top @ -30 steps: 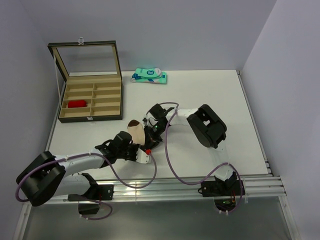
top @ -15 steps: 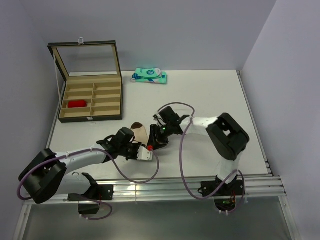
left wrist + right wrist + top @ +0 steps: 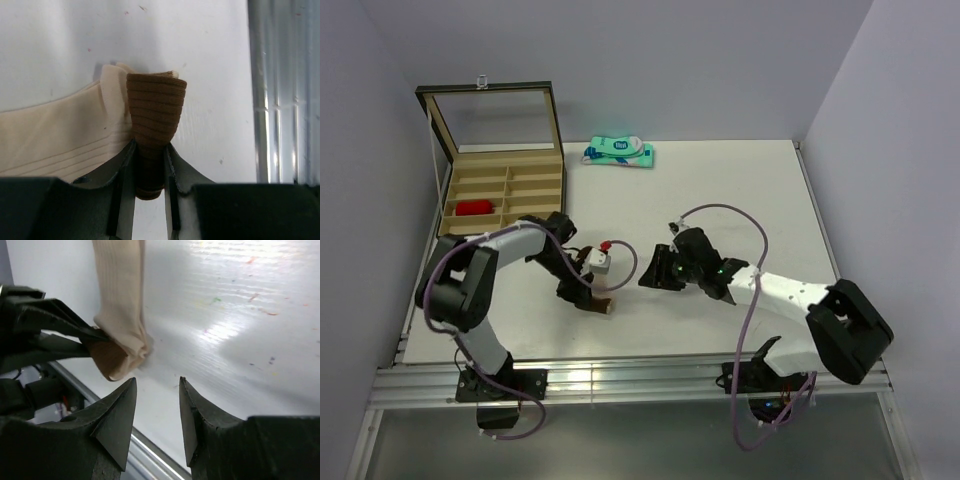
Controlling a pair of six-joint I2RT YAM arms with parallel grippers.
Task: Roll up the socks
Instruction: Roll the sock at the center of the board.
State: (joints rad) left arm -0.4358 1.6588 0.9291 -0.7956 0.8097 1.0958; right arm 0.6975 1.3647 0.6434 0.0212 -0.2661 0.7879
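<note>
The beige sock (image 3: 60, 145) lies on the white table with its brown end (image 3: 155, 107) folded over. My left gripper (image 3: 149, 150) is shut on that brown end, close to the table's near edge. In the top view the left gripper (image 3: 590, 290) covers most of the sock, and only the brown end and a bit of the beige show. My right gripper (image 3: 655, 276) is open and empty just right of the sock; its wrist view shows the gripper (image 3: 157, 382) a little short of the sock (image 3: 120, 300). The red sock (image 3: 475, 208) lies in a box compartment.
An open compartment box (image 3: 502, 205) with a raised glass lid stands at the back left. A teal-and-white packet (image 3: 618, 152) lies at the back middle. The metal rail (image 3: 620, 375) runs along the near table edge, close to the sock.
My right gripper has drawn back to the right, away from the sock, and its arm has swung out. My left arm has swung up toward the box, still gripping the sock, which now lies lower.
</note>
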